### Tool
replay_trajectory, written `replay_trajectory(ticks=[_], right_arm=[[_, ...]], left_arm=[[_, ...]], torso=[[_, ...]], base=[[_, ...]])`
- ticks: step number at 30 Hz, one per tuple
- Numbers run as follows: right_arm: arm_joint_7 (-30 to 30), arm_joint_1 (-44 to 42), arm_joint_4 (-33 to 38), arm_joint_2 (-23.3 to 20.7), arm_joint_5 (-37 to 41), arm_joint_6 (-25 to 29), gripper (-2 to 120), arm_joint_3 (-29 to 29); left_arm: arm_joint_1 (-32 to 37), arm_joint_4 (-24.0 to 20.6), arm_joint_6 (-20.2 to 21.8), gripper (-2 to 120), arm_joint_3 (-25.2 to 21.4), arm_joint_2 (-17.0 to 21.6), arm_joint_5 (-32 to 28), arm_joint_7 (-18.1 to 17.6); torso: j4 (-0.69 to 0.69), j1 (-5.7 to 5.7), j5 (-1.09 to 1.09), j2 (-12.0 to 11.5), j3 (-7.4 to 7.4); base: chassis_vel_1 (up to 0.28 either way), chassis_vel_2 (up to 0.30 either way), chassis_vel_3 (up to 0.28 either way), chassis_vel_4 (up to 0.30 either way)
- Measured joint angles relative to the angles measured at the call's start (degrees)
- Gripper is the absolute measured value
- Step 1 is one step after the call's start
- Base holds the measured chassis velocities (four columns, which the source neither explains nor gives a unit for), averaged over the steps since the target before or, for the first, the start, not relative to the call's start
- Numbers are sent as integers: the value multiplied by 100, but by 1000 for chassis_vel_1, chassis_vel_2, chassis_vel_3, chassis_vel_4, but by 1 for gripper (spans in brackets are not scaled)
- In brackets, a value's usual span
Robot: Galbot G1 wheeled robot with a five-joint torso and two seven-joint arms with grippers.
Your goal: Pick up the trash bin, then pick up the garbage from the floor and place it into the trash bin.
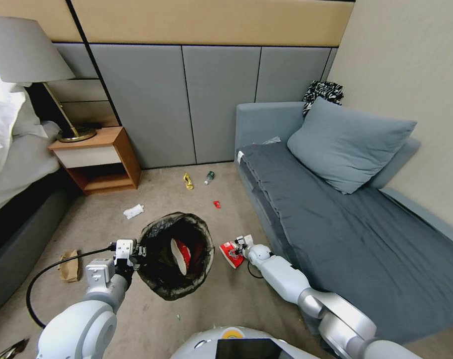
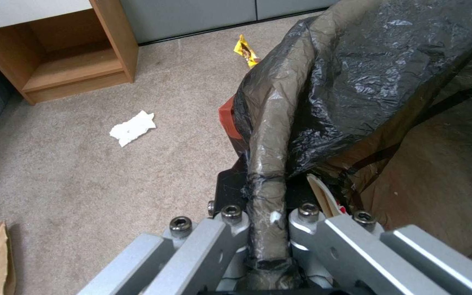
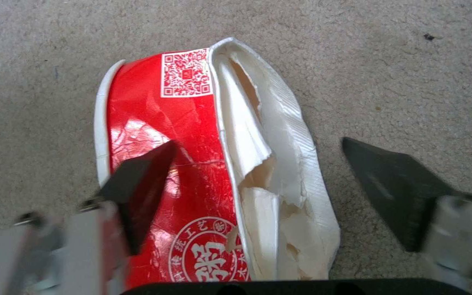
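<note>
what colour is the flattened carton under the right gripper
Red with white print and a torn white inside, clearest in the right wrist view.

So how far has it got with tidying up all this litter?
Partly done. The left gripper holds the small round bin lined with a black bag by its rim, and one red-and-white flattened carton already lies inside. The right gripper is open over a second red-and-white flattened carton on the carpet. Still left: crumpled white tissue, yellow wrapper, small bottle, brown paper scrap, small red scrap.
</note>
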Motion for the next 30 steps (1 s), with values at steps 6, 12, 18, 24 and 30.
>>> replay_trajectory(ticks=[6,12,18,24,30], right_arm=[[5,-26,72,-17,-42,40,49,42],[19,-64,121,-35,-79,81,31,72],[31,-124,128,-42,-136,140,6,136],[92,-162,85,-16,-162,205,0,180],[100,-179,113,-14,-216,223,0,234]], left_arm=[[12,0,0,1,-1,10,1,2],[14,0,0,1,10,13,7,3],[10,0,0,1,37,15,24,7],[21,0,0,1,71,7,44,9],[28,0,-1,1,73,26,45,10]], torso=[[0,0,0,0,0],[0,0,0,0,0],[0,0,0,1,0],[0,0,1,0,0],[0,0,1,1,0]], base=[[0,0,0,0],[0,0,0,0],[0,0,0,0],[0,0,0,0],[0,0,0,0]])
